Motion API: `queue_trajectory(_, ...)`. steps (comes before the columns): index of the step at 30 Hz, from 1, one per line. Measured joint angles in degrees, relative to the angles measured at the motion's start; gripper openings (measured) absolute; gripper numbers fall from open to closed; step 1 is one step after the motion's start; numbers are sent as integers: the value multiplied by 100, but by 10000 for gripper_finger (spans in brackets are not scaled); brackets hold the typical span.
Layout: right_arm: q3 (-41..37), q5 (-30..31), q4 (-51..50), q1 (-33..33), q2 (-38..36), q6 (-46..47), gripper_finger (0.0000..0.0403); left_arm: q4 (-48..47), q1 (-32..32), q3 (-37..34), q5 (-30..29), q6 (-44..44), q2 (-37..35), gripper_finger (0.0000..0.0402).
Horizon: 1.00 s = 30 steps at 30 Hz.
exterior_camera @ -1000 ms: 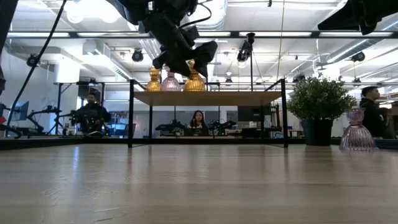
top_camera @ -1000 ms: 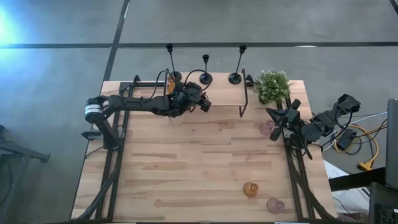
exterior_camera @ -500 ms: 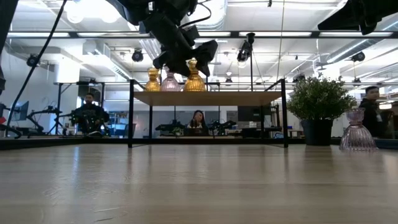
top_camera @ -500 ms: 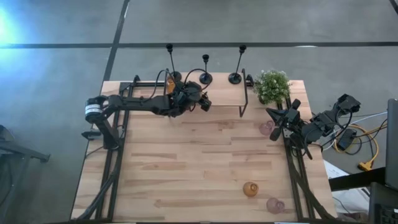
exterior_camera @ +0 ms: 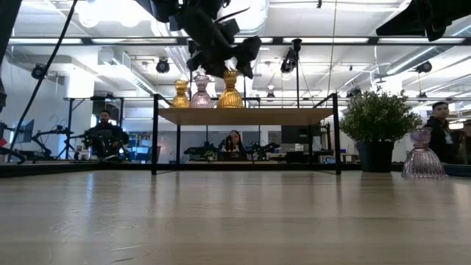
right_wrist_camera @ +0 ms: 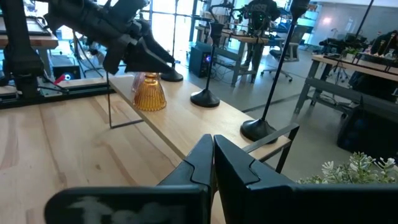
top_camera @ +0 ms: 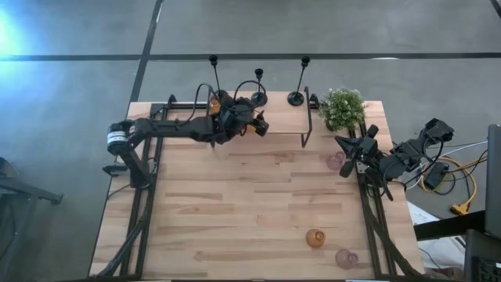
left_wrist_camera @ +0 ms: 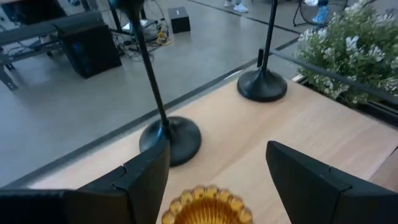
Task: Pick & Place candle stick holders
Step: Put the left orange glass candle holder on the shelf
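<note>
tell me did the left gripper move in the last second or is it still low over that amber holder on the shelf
Yes. In the low view the left gripper has risen clear of the amber holder on the shelf; from above it has shifted toward the black holders, fingers open.

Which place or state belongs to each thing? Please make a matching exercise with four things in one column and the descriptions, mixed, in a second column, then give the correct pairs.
Things:
1. left gripper
2. right gripper
3. green plant
4. amber glass holder on the table

Descriptions:
A. shut, at the table's right edge
B. stands at the far right corner, beside the shelf
C. stands on the near part of the table
D. open, above the shelf, over another amber holder

Pairs: 1-D, 2-A, 3-B, 4-C
</note>
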Motion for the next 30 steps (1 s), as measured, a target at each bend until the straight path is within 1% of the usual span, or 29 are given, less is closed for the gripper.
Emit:
queue_trajectory(10, 0, 0, 0, 0, -2, 0, 8, -4, -20, 707, 12, 670, 0, 268)
queue_trajectory(13, 0, 0, 0, 0, 0, 0, 8, -82, -94, 997, 224, 744, 0, 267)
queue_trajectory(15, 0, 0, 0, 0, 0, -1, 8, -129, -197, 1127, 545, 605, 0, 258)
queue_trajectory(18, 0, 0, 0, -1, 0, -2, 8, -97, -431, 1085, 987, 552, -2, 220)
queue_trajectory(21, 0, -2, 0, 0, 0, 0, 8, -52, -712, 748, 1177, 556, -4, 156)
queue_trajectory(23, 0, 0, 0, -2, -2, -2, 8, 254, -934, 397, 1168, 683, -2, 106)
queue_trajectory(26, 0, -1, 1, 0, -1, 0, 8, 1433, -1320, -294, 1175, 1139, -2, 27)
queue_trajectory(27, 0, 0, 0, -1, -2, -1, 8, 2010, -1433, -579, 1179, 1310, -2, 14)
queue_trajectory(29, 0, 0, 1, -2, -2, -2, 8, 3336, -1590, -1126, 1175, 1550, 77, 9)
queue_trajectory(30, 0, 0, 1, -1, -2, -1, 8, 3855, -1633, -1360, 1132, 1586, 116, 6)
